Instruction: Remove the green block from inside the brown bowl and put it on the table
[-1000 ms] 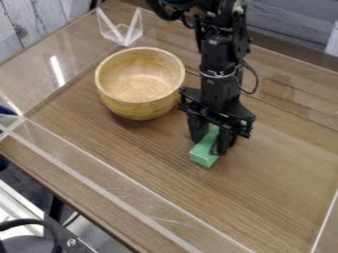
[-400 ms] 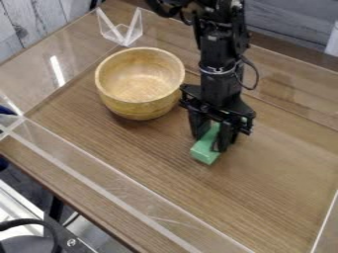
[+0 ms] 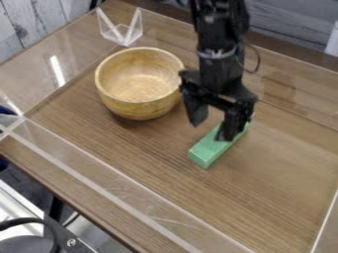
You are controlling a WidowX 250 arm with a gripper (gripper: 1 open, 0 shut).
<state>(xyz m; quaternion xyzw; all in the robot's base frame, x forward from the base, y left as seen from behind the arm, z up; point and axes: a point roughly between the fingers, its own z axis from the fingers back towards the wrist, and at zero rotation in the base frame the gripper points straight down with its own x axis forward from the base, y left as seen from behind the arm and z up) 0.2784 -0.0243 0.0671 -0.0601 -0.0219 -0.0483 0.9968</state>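
The hand [image 3: 218, 119] is seen pointing straight down with its two dark fingers [image 3: 199, 107] spread apart, and nothing is gripped between them. It is held just above the green block [image 3: 211, 148], with one fingertip at the block's upper end. A second ago the fingers were closed low around the block; since then they have been parted and the hand has been raised, while the block has been left where it was, lying flat on the bench [image 3: 119, 178] to the right of the brown bowl [image 3: 140, 83] and well outside it.

The block is a short, flat, bright green bar with square edges, laid at a slant, its near end toward the front of the bench. The bowl is round, thick-walled and of pale turned wood, with a smooth rounded rim; its inside is seen empty. It has not been shifted from its earlier place.

The bench top is of brown wood grain with a glossy finish, and pale reflections are carried on it. It is bordered by low clear plastic walls [image 3: 53, 148]. Behind the bowl, at the far edge, a small clear folded piece [image 3: 119, 26] is set upright. The black arm [image 3: 215, 40] rises behind the hand and hides part of the bench beyond it; the block itself is left almost fully in sight.
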